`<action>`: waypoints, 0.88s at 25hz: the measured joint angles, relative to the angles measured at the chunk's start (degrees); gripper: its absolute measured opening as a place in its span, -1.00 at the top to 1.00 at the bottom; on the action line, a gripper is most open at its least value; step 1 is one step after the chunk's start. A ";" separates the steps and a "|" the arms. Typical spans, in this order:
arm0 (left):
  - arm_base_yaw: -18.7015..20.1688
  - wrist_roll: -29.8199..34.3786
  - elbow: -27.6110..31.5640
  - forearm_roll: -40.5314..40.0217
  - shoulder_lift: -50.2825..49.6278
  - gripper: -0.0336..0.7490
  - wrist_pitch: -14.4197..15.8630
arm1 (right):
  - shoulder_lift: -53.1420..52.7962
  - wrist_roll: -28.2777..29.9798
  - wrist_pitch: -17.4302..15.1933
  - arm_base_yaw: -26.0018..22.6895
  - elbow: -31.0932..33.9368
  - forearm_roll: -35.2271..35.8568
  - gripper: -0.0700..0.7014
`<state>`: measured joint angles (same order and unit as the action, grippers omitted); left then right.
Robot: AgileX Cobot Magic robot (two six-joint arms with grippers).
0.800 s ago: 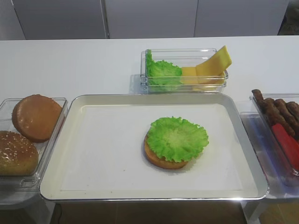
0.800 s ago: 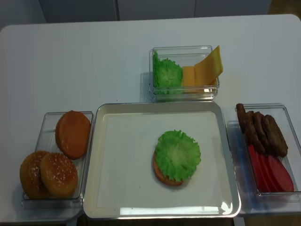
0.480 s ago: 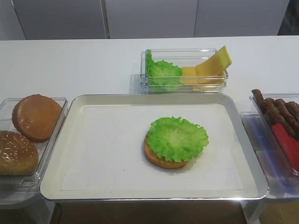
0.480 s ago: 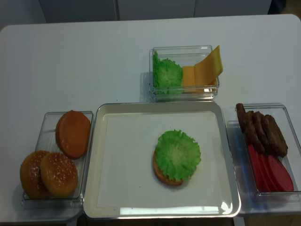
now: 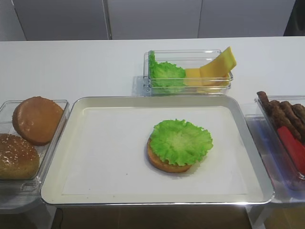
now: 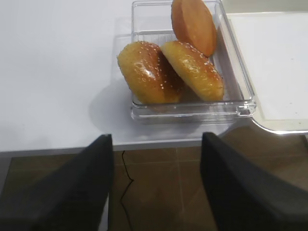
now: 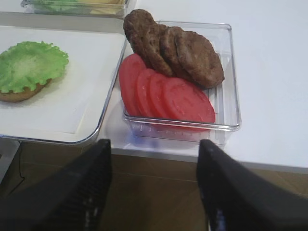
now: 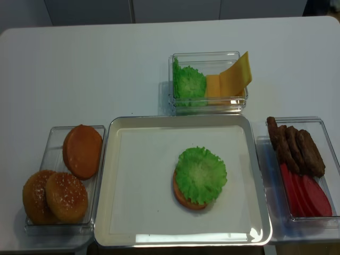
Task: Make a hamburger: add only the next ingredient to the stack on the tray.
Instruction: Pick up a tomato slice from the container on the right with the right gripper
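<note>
The metal tray [image 8: 103, 175], lined with white paper, sits at the table's near edge. On it, a little toward 4 o'clock from the tray's middle, stands the stack [image 8: 199, 178]: one bottom bun half under one ruffled green lettuce leaf.

At 3 o'clock of the tray, just beside its rim, a clear container [image 7: 231, 72] holds four tomato slices [image 7: 166, 94] overlapping in a row at its near end, and four brown ridged patties [image 7: 175, 48] leaning together at its far end. The nearest tomato slice lies on top of the row, untouched.

At 9 o'clock of the tray a second clear container [image 8: 53, 154] holds three buns: two seeded [image 6: 166, 70] and one plain [image 6: 195, 24].

At 12 o'clock, right at the tray's far rim, a third container [image 8: 207, 58] holds lettuce leaves [image 8: 188, 82] on its left and yellow cheese slices [image 8: 231, 79] on its right; I cannot count either.

The right gripper [image 7: 154, 192] hovers off the table edge at 6 o'clock of the tomato container, fingers [image 7: 231, 192] spread wide with nothing between them. The left gripper [image 6: 156, 187] hovers likewise at 6 o'clock of the bun container, fingers spread and bare.
</note>
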<state>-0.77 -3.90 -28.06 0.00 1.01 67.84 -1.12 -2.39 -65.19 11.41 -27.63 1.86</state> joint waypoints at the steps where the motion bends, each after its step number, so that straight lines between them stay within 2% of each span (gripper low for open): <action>1: 0.00 0.00 0.00 0.00 0.00 -0.18 0.00 | 0.00 0.00 0.00 0.00 0.00 0.00 -0.33; 15: 0.00 0.00 0.00 0.00 0.00 -0.18 0.00 | 0.00 -0.18 0.12 0.00 0.00 0.00 -0.33; 19: 0.00 0.00 0.00 0.00 0.00 -0.18 0.00 | 0.71 -3.91 1.81 0.00 -1.42 0.00 -0.33; 22: 0.00 0.00 0.00 0.00 0.00 -0.18 0.00 | 6.96 -5.15 2.46 0.00 -3.92 0.00 -0.33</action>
<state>-0.77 -3.90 -28.06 0.00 1.01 67.84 5.84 -7.54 -62.73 11.41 -31.54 1.86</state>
